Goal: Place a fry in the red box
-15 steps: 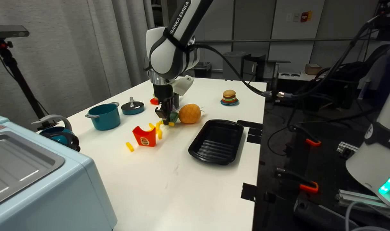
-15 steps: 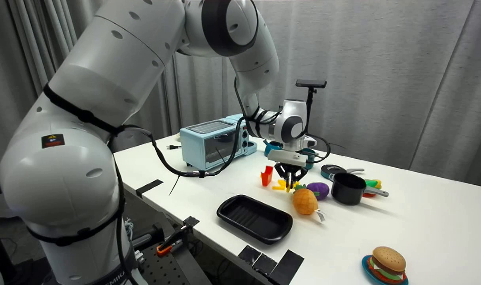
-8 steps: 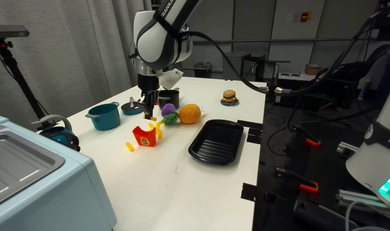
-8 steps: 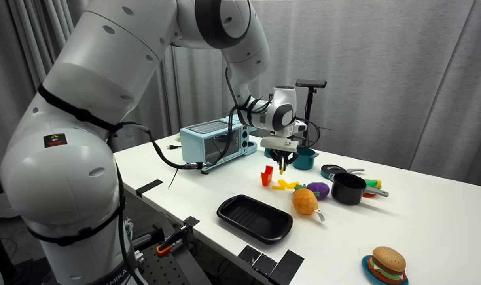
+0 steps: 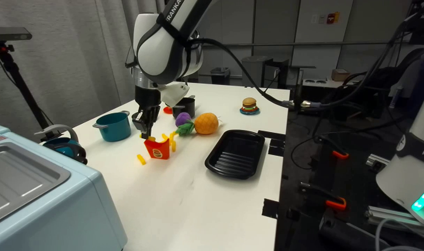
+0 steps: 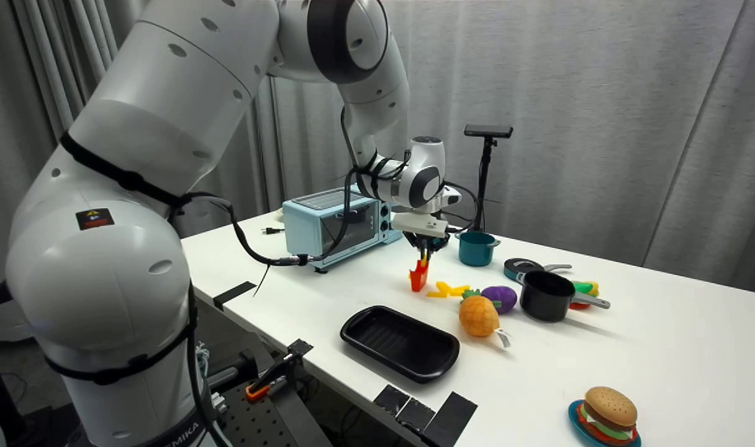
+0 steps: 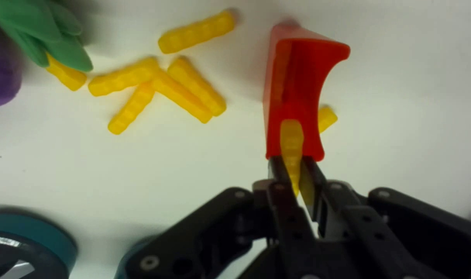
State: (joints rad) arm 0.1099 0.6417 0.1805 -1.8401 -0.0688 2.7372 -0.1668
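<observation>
White table (image 5: pixel 198 209), grey curtain (image 5: pixel 72 48) behind. In an exterior view: gripper (image 5: pixel 146 135) at one top corner of the red box (image 5: pixel 158 149), box upright, loose fry (image 5: pixel 141 159) beside it. "FRANKA" reads on the arm (image 5: pixel 163 52), cut-off "FRA" on the base (image 5: pixel 402 174); box emblem (image 5: pixel 157 153) too small to make out. In an exterior view: gripper above box, loose fries (image 6: pixel 453 290) nearby. "EMIKA" low on the base; sticker (image 6: pixel 95 218) on arm illegible. Wrist view: gripper pinching held fry (image 7: pixel 291 137), which overlaps one end of the box's mouth; can't tell if its tip is inside. Grasp looks done; lowering in, letting go and backing off look left.
</observation>
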